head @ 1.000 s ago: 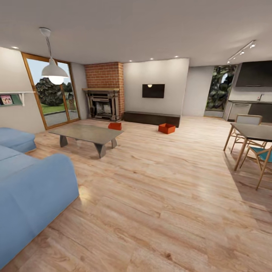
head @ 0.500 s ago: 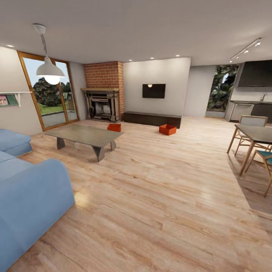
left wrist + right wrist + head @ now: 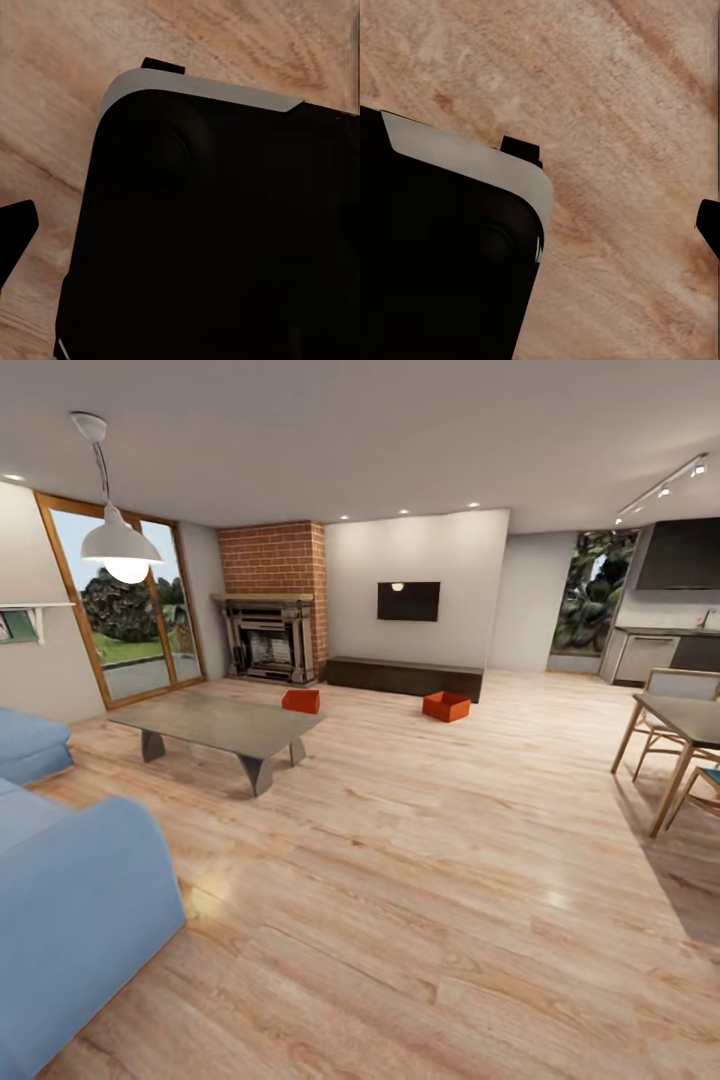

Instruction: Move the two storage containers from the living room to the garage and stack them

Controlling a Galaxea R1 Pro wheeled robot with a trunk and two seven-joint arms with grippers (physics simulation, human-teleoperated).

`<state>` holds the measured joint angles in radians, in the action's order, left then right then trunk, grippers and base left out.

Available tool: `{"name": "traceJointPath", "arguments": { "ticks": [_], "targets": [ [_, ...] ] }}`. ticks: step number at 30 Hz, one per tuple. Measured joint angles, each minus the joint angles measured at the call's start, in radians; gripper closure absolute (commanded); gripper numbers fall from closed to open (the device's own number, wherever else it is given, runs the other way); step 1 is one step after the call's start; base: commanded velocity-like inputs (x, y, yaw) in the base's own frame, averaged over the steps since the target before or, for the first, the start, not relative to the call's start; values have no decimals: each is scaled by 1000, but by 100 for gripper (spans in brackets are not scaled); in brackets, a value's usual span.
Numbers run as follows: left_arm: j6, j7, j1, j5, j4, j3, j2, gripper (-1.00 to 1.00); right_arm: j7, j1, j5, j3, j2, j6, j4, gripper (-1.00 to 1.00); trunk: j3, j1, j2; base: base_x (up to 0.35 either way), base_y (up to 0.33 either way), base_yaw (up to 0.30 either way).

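In the head view, the whole picture has shifted over the last second: the blue sofa has slid toward the left edge, and the dining table toward the right. This is read as the camera advancing into the living room, not as furniture moving; the approach to the boxes is judged to be under way, with nothing yet picked up. The two orange-red boxes are seen far ahead on the wood-plank floor: one box just beyond the coffee table, the other box just in front of the long low dark bench.

In the left wrist view, a dark housing over wood planks is shown; whether the left end effector is released or clenched cannot be told.

In the right wrist view, the same holds for the right end effector. Both boxes are judged well apart from either end effector.
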<state>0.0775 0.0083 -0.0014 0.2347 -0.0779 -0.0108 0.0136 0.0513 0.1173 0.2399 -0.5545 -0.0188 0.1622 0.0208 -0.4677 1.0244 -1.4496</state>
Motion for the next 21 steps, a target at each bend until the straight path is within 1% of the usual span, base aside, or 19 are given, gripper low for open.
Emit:
{"name": "traceJointPath", "arguments": {
  "ticks": [21],
  "targets": [
    [0, -1, 0, -4, 0, 3, 3, -100, 0, 0, 0, 0, 0, 0, 0, -100, 0, 0, 0, 326, 0, 0]
  ]
}}
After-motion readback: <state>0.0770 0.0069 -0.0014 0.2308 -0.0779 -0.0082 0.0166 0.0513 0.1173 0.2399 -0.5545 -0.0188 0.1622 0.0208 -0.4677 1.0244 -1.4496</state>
